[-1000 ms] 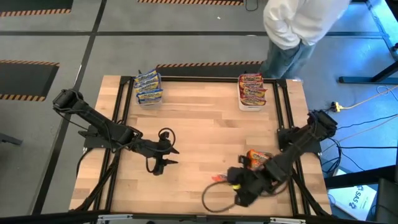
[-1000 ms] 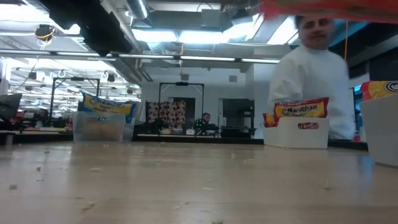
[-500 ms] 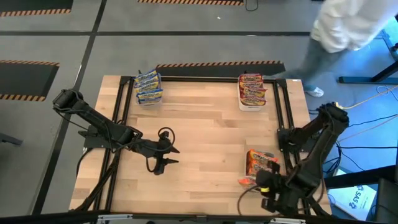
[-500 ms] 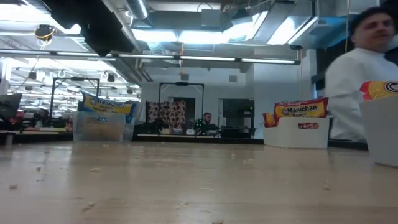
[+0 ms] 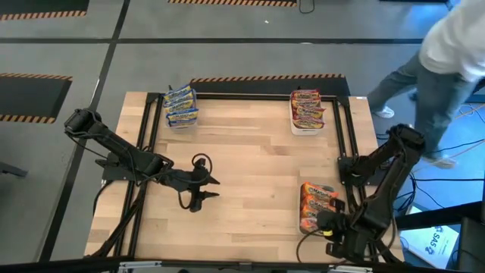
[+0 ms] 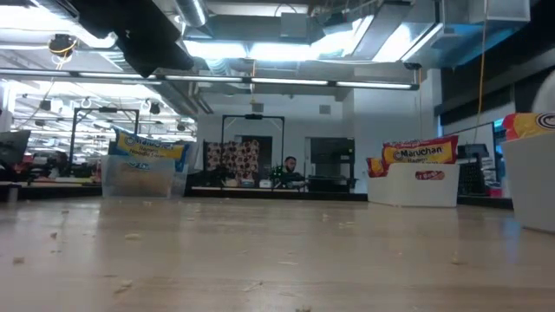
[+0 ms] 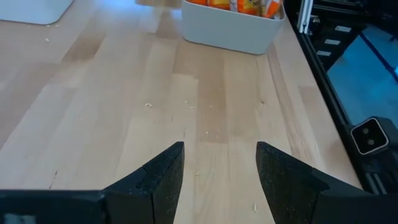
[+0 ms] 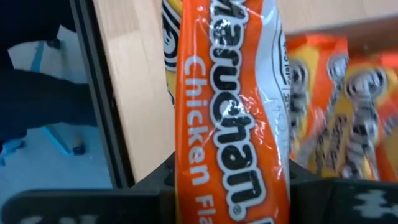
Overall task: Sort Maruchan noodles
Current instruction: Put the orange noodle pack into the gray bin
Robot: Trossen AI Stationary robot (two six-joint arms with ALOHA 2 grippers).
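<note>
Right gripper (image 5: 327,222) has an orange Maruchan packet (image 8: 233,118) clamped at the table's near right corner, right by the orange stack (image 5: 317,203), while the left gripper (image 7: 219,177) sits partly open mid-table.

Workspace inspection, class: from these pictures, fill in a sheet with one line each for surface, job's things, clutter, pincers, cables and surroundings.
Surface: wooden table, bare in the middle, small crumbs in the low view.
Job's things: blue-and-yellow packets in a tub at the far left; red packets in a white tub at the far right; orange packets in a tub near the right edge.
Clutter: nothing seen.
Pincers: left pincer open, empty, over the table's left half; right pincer shut on an orange Chicken packet beside the orange tub.
Cables: a cable loop on the left arm.
Surroundings: a person walking past the far right corner.
</note>
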